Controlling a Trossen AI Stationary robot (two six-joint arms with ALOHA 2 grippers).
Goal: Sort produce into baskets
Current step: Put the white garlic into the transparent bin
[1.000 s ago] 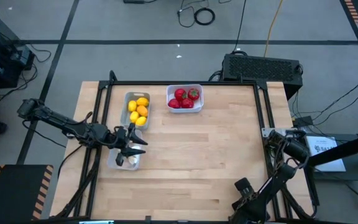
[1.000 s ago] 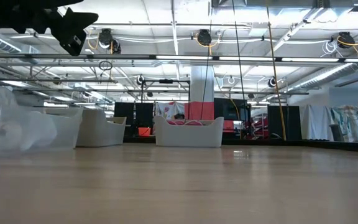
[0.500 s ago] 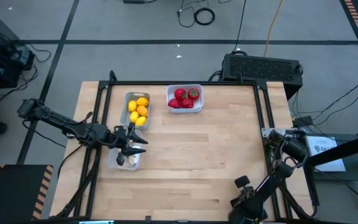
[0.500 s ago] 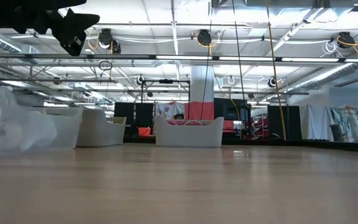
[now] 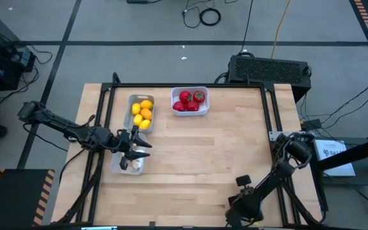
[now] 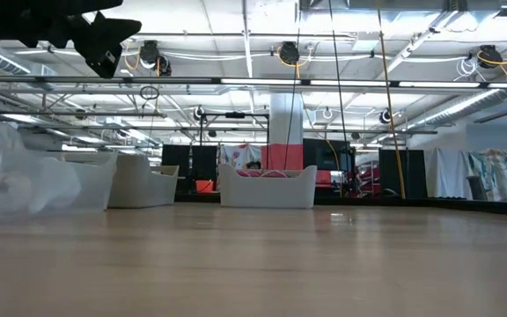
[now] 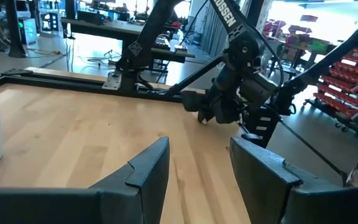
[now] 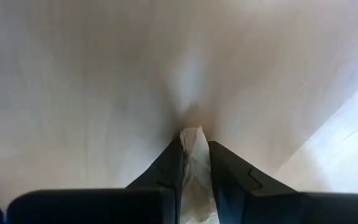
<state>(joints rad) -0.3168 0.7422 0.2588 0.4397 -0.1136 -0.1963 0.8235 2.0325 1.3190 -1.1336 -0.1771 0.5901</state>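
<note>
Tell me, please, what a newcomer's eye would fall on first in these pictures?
Probably the colour: red fruits fill the white basket at the table's far edge, with yellow and orange fruits in the grey basket beside it. Next, the left gripper hovers open above the clear basket holding garlic.

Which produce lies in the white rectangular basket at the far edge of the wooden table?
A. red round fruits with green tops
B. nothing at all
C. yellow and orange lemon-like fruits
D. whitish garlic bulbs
A: in the high view the white rectangular basket holds the red round fruits with green tops, and the lemon-like ones lie in the grey basket beside it.
</note>
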